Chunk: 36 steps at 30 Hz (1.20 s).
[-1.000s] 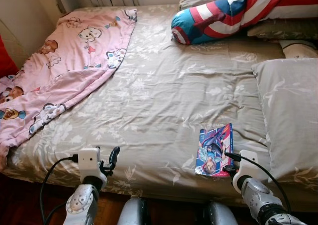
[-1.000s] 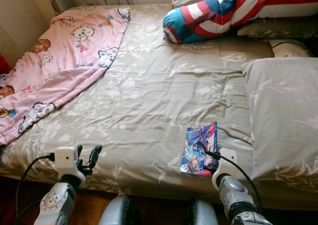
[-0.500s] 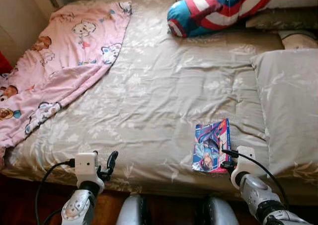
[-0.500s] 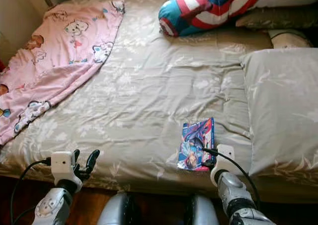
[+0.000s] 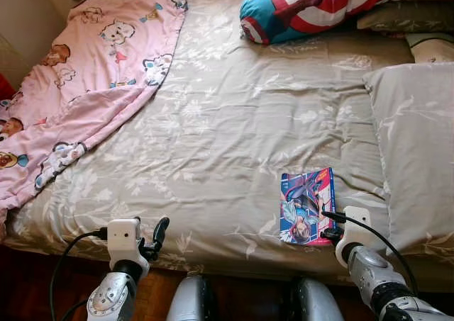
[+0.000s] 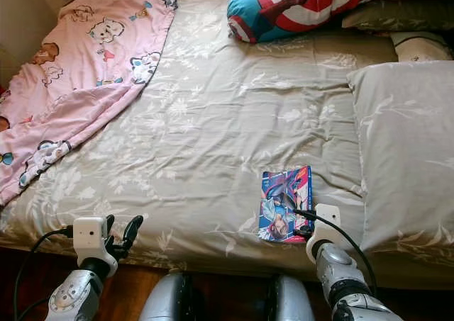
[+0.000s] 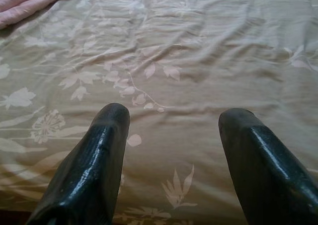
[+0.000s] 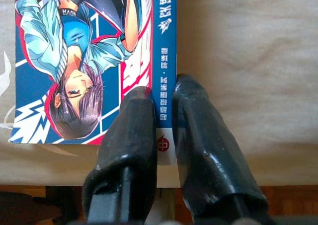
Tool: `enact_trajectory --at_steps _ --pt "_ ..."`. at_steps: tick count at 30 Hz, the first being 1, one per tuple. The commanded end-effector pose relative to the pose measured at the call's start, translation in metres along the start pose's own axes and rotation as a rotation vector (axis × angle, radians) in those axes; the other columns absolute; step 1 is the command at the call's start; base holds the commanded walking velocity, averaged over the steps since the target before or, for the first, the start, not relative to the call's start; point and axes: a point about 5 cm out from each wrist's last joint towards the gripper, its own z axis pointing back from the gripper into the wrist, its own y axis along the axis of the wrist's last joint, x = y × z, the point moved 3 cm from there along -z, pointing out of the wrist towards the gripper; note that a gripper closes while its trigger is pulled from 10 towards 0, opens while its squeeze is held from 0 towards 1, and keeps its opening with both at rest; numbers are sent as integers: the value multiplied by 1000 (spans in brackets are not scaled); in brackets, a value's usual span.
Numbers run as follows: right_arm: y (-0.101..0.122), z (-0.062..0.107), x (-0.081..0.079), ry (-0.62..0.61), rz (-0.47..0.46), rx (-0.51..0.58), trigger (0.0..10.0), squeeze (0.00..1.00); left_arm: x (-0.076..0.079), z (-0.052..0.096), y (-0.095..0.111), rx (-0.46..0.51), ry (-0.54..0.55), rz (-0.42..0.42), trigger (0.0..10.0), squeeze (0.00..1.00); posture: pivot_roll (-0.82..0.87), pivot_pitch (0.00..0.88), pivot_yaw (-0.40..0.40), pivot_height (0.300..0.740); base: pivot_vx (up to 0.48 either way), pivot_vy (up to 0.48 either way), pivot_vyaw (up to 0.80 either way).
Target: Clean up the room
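Head pair high above bed (image 5: 227, 137); wrist views close.

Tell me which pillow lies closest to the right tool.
The plain beige pillow, just beyond the right tool at the book. The striped pillow lies at the bed's far end.

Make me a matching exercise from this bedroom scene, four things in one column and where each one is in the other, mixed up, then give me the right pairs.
1. comic book
2. pink blanket
3. left gripper
4. striped pillow

A. far end of the bed
B. open, over bare sheet
C. between the right gripper's fingers, near edge
D. the bed's left side

Pairs: 1-C, 2-D, 3-B, 4-A
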Motion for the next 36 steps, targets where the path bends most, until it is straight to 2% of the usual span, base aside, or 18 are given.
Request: enact_trajectory --at_steps 1,3,4,5,6,7,16,25,26,27,28,33,34,35,36 --pt "-5 0 -2 -2 20 -12 10000 796 -6 6 -7 -35 17 -7 10000 0 150 312 140 648 0 0 0" --pt "-3 0 -2 -5 29 -6 10000 824 -6 6 -7 -37 17 -8 10000 0 150 312 140 648 0 0 0" --pt "-2 0 -2 -8 39 -1 10000 753 -6 6 -7 -38 17 -8 10000 0 145 314 141 648 0 0 0" --pt "0 -1 -2 -12 48 8 10000 506 -6 7 -8 -41 16 -8 10000 0 145 314 141 648 0 0 0" --pt "0 -1 -2 -12 48 8 10000 506 -6 7 -8 -41 16 -8 10000 0 145 314 141 648 0 0 0" --pt "1 -1 -2 -15 58 15 10000 0 -5 7 -8 -43 14 -7 10000 0 142 315 142 648 0 0 0" --pt "2 0 6 -60 67 24 10000 0 -2 7 -9 -45 8 -2 10000 0 140 318 144 648 0 0 0" --pt "12 2 18 -135 70 66 10000 0 -2 6 -8 -45 7 -1 10000 0 139 318 145 648 0 0 0" --pt "12 2 19 -136 71 67 10000 165 -2 6 -8 -46 5 -1 10000 0 138 317 145 648 0 0 0" --pt "12 2 18 -135 70 67 10000 616 -2 6 -9 -47 5 0 10000 0 136 316 146 648 0 0 0" --pt "12 2 18 -131 68 66 10000 1000 -1 5 -9 -47 4 0 10000 0 136 316 146 648 0 0 0" --pt "1 1 9 -96 81 27 10000 1000 -2 5 -9 -50 2 -5 10000 0 138 314 147 648 0 0 0" --pt "-3 1 6 -79 85 8 10000 298 -2 5 -9 -51 3 -6 10000 0 139 314 147 648 0 0 0" --pt "-6 1 4 -68 96 -3 10000 298 -2 5 -9 -50 4 -6 10000 0 139 314 147 648 0 0 0" --pt "-6 1 5 -76 96 5 10000 0 -2 5 -9 -50 4 -6 10000 0 140 313 147 648 0 0 0"
